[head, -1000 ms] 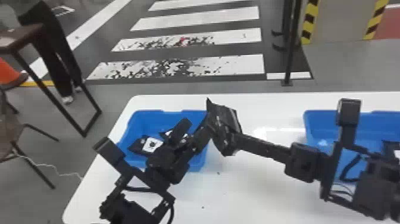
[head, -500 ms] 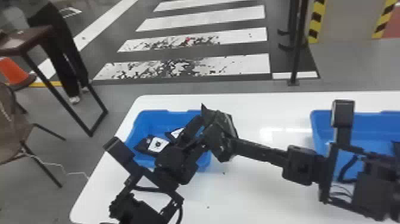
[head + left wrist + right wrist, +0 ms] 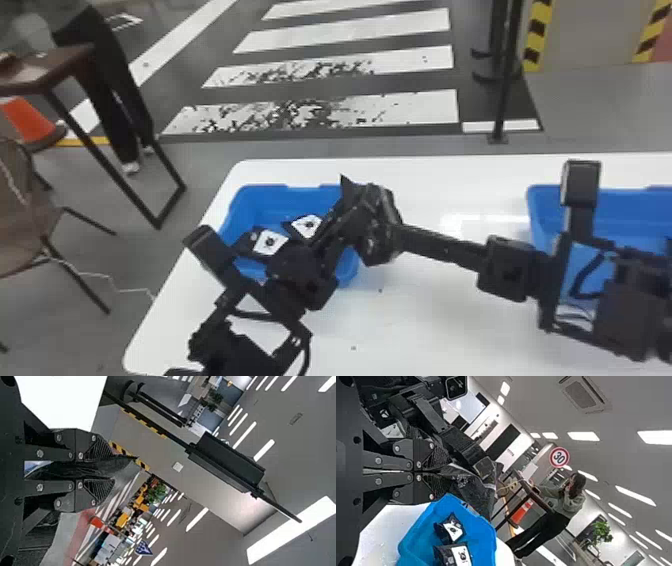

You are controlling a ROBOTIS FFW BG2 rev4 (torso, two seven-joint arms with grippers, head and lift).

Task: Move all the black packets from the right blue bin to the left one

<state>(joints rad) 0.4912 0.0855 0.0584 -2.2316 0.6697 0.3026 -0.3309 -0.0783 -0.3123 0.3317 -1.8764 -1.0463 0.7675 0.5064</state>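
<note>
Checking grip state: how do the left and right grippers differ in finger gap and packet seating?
The left gripper's fingers stand only slightly apart; the right gripper's are nearly together. Black packet reaches well back between the left gripper's fingers; at the right gripper, it's pinched at the tips and sticks out beyond. Both have ribbed black fingertips.

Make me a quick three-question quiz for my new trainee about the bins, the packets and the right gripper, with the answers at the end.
1. True or false: at least two packets lie in the left bin.
2. Where does the right gripper hold a black packet? (a) flat on the table, (b) under a chair, (c) up in the air.
3. Fill in the blank: the right bin is coloured ____.

Key: 1 true; 2 c; 3 blue.
</note>
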